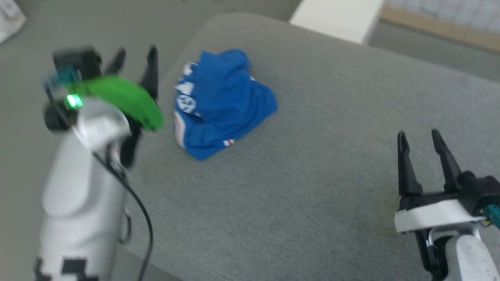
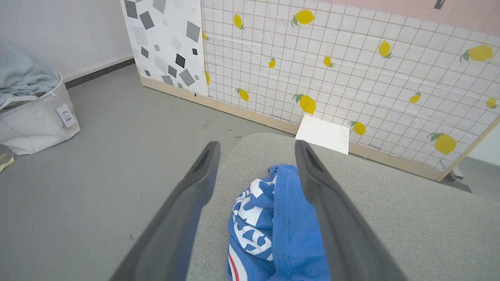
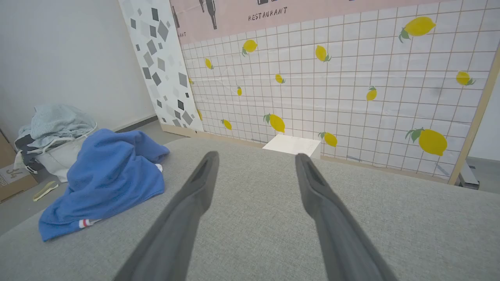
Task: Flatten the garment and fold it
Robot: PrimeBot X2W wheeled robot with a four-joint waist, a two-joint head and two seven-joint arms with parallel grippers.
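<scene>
Blue and crumpled, the garment (image 1: 222,105) lies heaped near the left edge of a grey cloth-covered desk (image 1: 312,175). The left end effector (image 1: 136,52), spread wide, hangs just beside it; the right end effector (image 1: 418,136), equally wide, is well apart. Soft, light and limp, it looks best taken by the striped hem (image 1: 229,142).

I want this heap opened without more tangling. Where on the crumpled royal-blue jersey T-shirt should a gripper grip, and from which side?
Probably the white trim with the red stripe on the royal-blue jersey T-shirt, from the left with the open left gripper beside it. That trim is a true edge lying low on the grey padded surface; the middle is bunched.
</scene>
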